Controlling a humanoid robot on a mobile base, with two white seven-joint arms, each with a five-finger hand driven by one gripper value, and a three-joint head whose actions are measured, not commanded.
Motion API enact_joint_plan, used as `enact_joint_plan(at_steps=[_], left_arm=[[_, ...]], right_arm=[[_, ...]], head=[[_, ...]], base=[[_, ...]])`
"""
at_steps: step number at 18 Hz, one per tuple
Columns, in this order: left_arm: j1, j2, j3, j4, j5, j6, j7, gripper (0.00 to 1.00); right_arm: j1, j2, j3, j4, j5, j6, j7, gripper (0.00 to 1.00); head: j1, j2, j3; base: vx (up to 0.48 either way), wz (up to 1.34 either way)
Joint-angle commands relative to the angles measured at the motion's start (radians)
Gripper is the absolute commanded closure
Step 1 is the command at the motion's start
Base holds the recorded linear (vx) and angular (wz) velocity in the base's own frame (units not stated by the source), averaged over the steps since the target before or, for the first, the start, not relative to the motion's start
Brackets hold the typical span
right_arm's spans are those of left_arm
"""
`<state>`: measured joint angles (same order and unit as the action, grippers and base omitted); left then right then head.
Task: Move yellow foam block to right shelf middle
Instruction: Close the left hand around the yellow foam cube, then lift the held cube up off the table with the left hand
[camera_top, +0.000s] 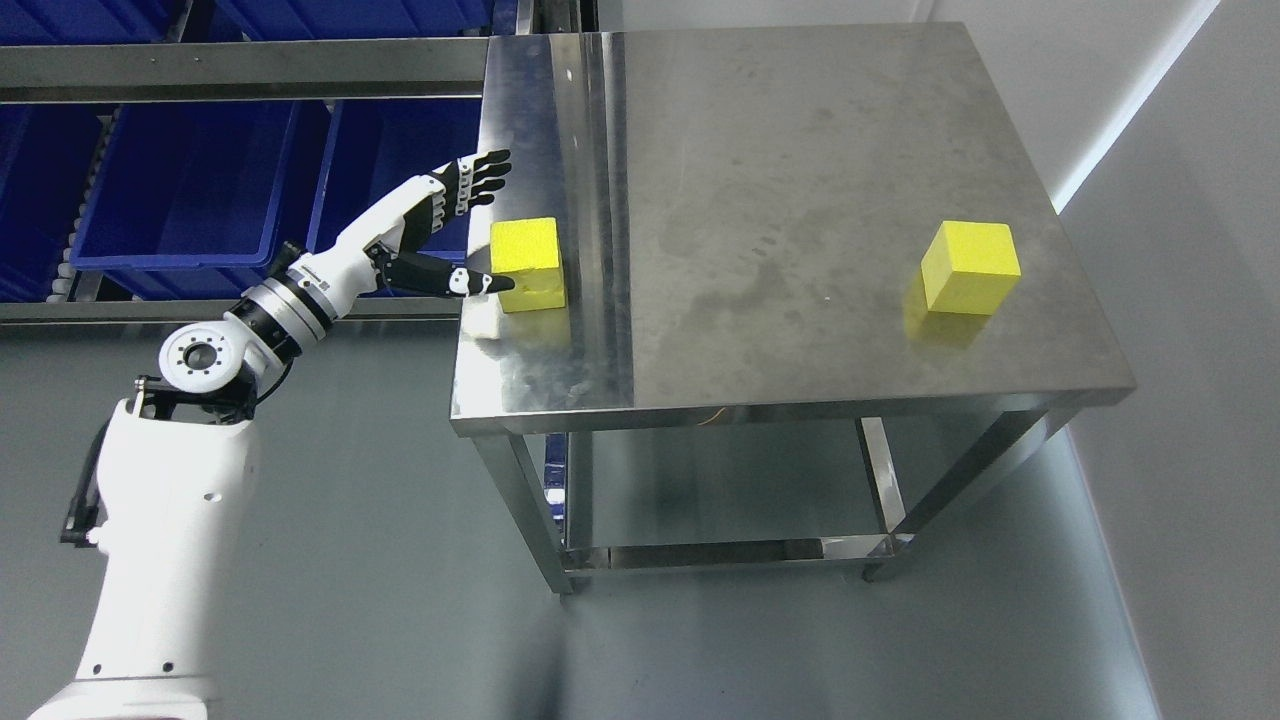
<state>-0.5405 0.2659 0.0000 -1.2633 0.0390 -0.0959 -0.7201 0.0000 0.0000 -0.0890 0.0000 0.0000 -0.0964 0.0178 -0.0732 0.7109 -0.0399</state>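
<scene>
Left hand (450, 225): 1 in view, arm comes in from lower left, reaches to table's left edge; fingers spread wide, holding nothing.
Fingers (480, 175): 4 stretched out above & left of the near block, not touching it.
Thumb (470, 282): points right, tip at the block's lower-left face; touching or just shy, can't tell.
Right hand: none seen.
Yellow foam blocks: 2 total, both on the tabletop, well apart.
Left block (528, 262): near table's left edge, just right of the hand, between thumb & fingers; sits flat.
Right block (969, 266): near table's right edge, turned a bit so a corner faces fwd; nothing beside it.
Table (780, 180): 1, stainless steel, scuffed top; open frame (700, 500) underneath between the legs.
Legs: 2 visible w/ cross-bars.
Blue bins (190, 190): at least 3 on a rack behind the arm, upper left; more blue along the top edge, count unclear.
Rack rails (240, 68): 2 metal bars, one above the bins, one below.
Floor (400, 580): grey, glossy.
Wall (1180, 300): white, at right.
</scene>
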Motion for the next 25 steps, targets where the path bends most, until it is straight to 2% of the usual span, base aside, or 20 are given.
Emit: enact_joint_plan(at_steps=[1,6,9,14,16,17,18,22,25], left_arm=[[-0.061,-0.088,-0.092,0.182,0.002,0.001,-0.006,0.00],[-0.078,-0.090,-0.137,0.265,-0.004,0.001,-0.007,0.01],[-0.078,-0.090,-0.137,0.266,-0.005,0.001,-0.012,0.09],[-0.076,-0.114,-0.083,0.268,0.001,-0.011,-0.022,0.36],[-0.073,-0.169,0.021,0.260,0.012,-0.051,-0.024,0.58],[-0.073,-0.210,0.091,0.251,0.033,-0.088,-0.024,0.73],[-0.081,-0.248,0.138,0.243,0.059,-0.106,-0.024,0.78],[-0.128,-0.248,0.213,0.113,0.267,-0.105,0.032,0.78],[-0.148,-0.248,0.206,0.071,0.302,-0.140,0.325,0.70]], right_arm=[[-0.002,-0.017,0.000,-0.017,0.000,0.000,0.001,0.00],[-0.002,-0.017,0.000,-0.017,0.000,0.000,0.001,0.00],[-0.002,-0.017,0.000,-0.017,0.000,0.000,0.001,0.00],[-0.002,-0.017,0.000,-0.017,0.000,0.000,0.001,0.00],[-0.002,-0.017,0.000,-0.017,0.000,0.000,0.001,0.00],[-0.002,-0.017,0.000,-0.017,0.000,0.000,0.001,0.00],[-0.002,-0.017,0.000,-0.017,0.000,0.000,0.001,0.00],[-0.002,-0.017,0.000,-0.017,0.000,0.000,0.001,0.00],[-0.002,-0.017,0.000,-0.017,0.000,0.000,0.001,0.00]], head=[[0.0000,0.000,0.000],[0.0000,0.000,0.000],[0.0000,0.000,0.000],[0.0000,0.000,0.000],[0.0000,0.000,0.000],[0.0000,0.000,0.000],[0.0000,0.000,0.000],[0.0000,0.000,0.000],[0.0000,0.000,0.000]], base=[[0.000,0.00],[0.000,0.00],[0.000,0.00],[0.000,0.01],[-0.002,0.02],[-0.003,0.02],[-0.003,0.02],[-0.001,-0.02],[0.001,-0.03]])
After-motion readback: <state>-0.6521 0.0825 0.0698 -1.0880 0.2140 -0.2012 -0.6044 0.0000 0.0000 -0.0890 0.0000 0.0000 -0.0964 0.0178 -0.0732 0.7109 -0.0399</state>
